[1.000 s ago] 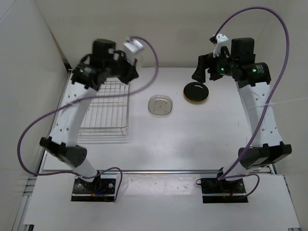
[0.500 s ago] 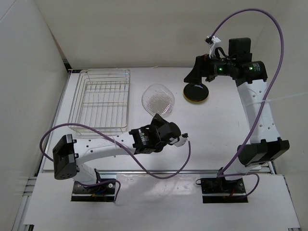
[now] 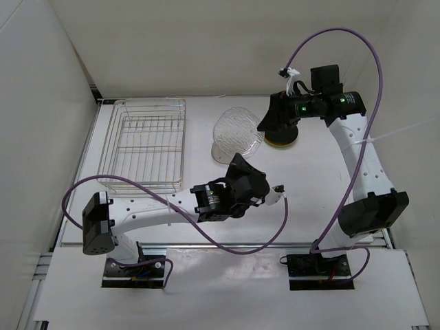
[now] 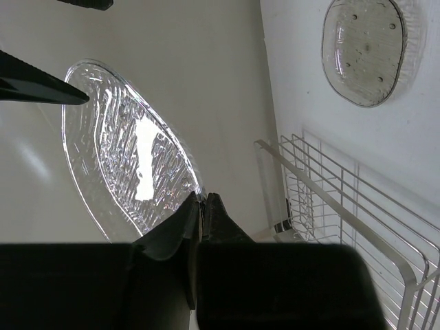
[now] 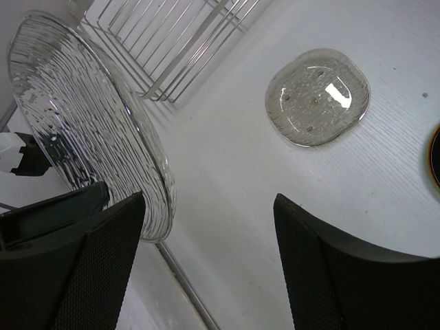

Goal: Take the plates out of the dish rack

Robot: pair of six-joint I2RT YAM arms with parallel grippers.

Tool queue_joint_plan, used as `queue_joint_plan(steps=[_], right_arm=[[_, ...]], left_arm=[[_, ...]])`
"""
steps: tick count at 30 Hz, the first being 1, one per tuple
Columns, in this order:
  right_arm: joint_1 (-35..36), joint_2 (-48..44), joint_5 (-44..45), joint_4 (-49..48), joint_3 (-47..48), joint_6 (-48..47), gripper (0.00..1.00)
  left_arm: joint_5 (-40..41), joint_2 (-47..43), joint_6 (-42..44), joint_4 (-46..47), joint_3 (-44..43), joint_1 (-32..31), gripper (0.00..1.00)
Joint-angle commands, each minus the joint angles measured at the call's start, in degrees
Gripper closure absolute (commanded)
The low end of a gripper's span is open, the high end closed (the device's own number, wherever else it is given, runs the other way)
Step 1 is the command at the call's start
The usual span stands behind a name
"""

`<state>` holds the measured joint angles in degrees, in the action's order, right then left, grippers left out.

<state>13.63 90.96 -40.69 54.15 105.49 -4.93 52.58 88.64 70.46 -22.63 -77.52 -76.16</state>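
The ribbed plate (image 4: pixel 130 158) of clear glass hangs in the air, tilted steeply on edge, above the table (image 3: pixel 302 196) and to the right of the rack (image 3: pixel 144 144). The left gripper (image 4: pixel 204 203) pinches it by the lower rim, its jaws pressed onto the glass with only the rim between them. From above, the plate stands over the middle of the table, between the rack and the right gripper (image 3: pixel 271 122).

The right gripper's jaws are spread wide and hold nothing. In the right wrist view the ribbed plate fills the upper left, and one finger (image 5: pixel 103 254) sits just beside its lower rim. Whether finger and glass touch cannot be told. In the left wrist view a dark fingertip also reaches the plate's far rim.

A small glass plate (image 5: pixel 317 96), smooth and bubbled, lies flat on the table under and beyond the raised one, apart from the rack. The top view shows it partly hidden behind the ribbed plate.

Farther right, the black plate (image 3: pixel 284 137) lies flat on an orange plate (image 3: pixel 275 144), of which only a strip of rim shows. The right gripper hovers over both and covers much of them.

The rack stands at the table's left side, well apart from both grippers.
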Motion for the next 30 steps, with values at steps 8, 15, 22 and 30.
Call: queue_joint_plan(steps=[8,15,22,30], right_arm=[[2.19,1.5,-0.89,-0.98,1.12,-0.78,0.37],[3.42,1.5,-0.28,-0.98,1.12,-0.78,0.77],[3.42,0.36,0.96,-0.98,0.06,-0.78,0.92],[3.42,0.36,0.96,-0.98,0.06,-0.78,1.0]], left_arm=[[0.07,1.71,-3.83,-2.06,-6.58,-0.83,0.89],[-0.46,2.94,-6.03,-3.91,-7.47,-0.83,0.89],[-2.12,3.47,-9.45,-9.87,-7.47,-0.83,0.89],[-2.65,3.47,-11.31,-12.17,-8.0,-0.22,0.89]])
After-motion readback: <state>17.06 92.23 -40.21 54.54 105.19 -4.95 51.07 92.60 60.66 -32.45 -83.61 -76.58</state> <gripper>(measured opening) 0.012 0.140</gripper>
